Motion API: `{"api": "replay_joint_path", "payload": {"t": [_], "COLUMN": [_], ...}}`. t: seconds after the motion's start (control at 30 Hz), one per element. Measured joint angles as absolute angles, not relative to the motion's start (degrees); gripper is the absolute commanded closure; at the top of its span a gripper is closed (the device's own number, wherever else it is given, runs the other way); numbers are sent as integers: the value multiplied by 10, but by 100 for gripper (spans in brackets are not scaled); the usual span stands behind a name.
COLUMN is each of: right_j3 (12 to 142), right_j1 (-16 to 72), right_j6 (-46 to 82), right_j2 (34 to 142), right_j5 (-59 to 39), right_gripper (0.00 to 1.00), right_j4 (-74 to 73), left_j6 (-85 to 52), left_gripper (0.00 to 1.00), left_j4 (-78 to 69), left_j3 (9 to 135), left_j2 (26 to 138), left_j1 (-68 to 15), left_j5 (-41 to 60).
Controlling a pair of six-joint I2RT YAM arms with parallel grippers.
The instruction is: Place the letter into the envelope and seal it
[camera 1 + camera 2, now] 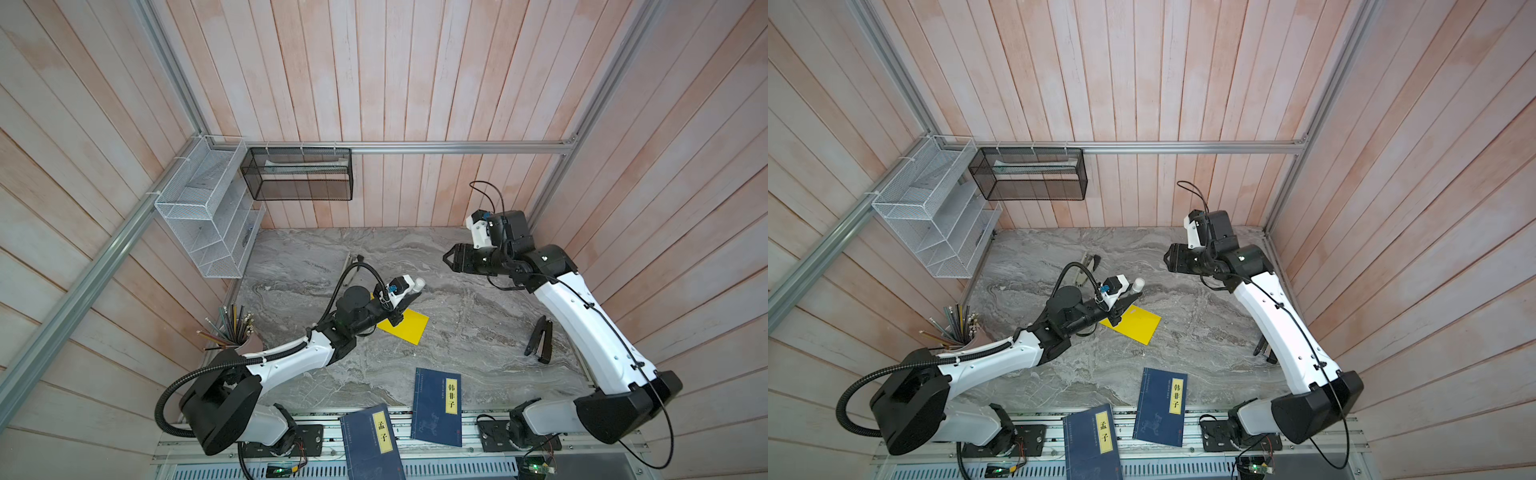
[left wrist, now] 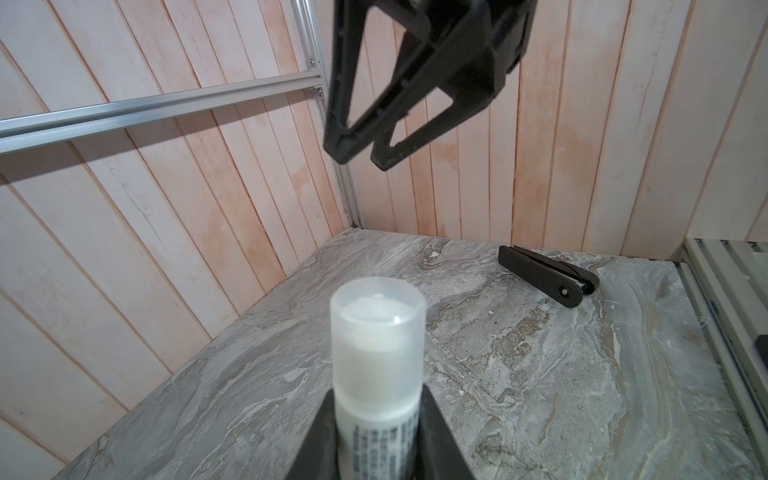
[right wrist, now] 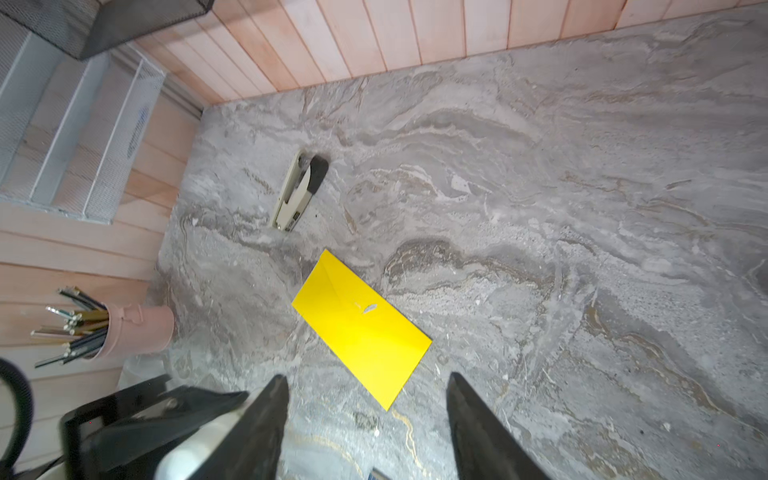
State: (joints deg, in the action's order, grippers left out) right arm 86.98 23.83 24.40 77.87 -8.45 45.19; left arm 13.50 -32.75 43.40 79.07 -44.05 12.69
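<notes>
The left gripper (image 2: 376, 449) is closed on the lower body of a glue stick (image 2: 376, 353), and the capped end is carried out beyond its fingertips. The stick's long axis is pointed away from this gripper towards the right gripper (image 1: 448, 257). The right gripper is held higher, beyond the cap and apart from it, with its jaws spread and nothing between them. The cap is judged to be the next thing to take off, and for that the open jaws have to be brought down in line with the stick's axis.

The envelope (image 3: 361, 328) is laid flat on the marble table (image 1: 478, 316), directly below and partly under the left gripper in both top views. Seen from the right gripper it lies ahead and below, with its long axis slanted across the line of the jaws. The left arm is much the nearer to it. Its flap appears folded down, but whether it is stuck cannot be told. The letter is not seen in any view. It is presumed to be inside, though this cannot be confirmed.

Behind the left gripper, a pink cup (image 3: 137, 328) is filled with pencils. On the wall beyond both grippers, a pale flat object is held in a black mesh basket (image 1: 297, 174). What the white wire rack (image 1: 208, 216) holds cannot be made out.
</notes>
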Motion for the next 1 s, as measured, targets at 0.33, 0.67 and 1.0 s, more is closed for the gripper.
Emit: {"api": "replay_joint_path", "payload": {"t": [0.33,0.67,1.0], "right_j3": [584,415,390], "right_j1": [219,218,216], "right_j6": [253,239,227], "right_j2": [645,580,573], "right_j5": [-85,-65,-45], "right_gripper": [41,41,41], "right_j4": [185,-9,-61], "left_j6": [99,33,-37], "left_gripper": [100,100,100], "left_j4": [-199,-36,96], "left_j3": [435,470,479], "left_j2": [699,647,600], "left_j1": [-441,-441,-440], "left_j5": [39,-47,-111]}}
